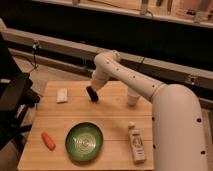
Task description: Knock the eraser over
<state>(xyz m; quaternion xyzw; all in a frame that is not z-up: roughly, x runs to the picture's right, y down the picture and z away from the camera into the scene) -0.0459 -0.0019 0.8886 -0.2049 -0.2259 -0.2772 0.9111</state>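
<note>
My gripper is over the far half of the wooden table (115, 132), a small dark block near the middle of the back edge, tilted rather than square to the table. It is held above the table, coming in from above and behind, and in that one dark shape I cannot tell where my gripper ends and where any eraser might begin. Whether my gripper is spread or pressed together, I cannot tell either.

To the left of my gripper, apart from it, lies a flat white pad (62, 95). To its right, behind my arm (130, 77), stands a pale cup (132, 97) near the back edge. My arm reaches from the big white body at the right across the back of the table and bends down to my gripper.

Nearer the front, a green plate (84, 141) lies well apart from my gripper. An orange carrot (48, 140) lies to the plate's left near the table's left side, and a light bottle (135, 145) lies on its side to the plate's right.
</note>
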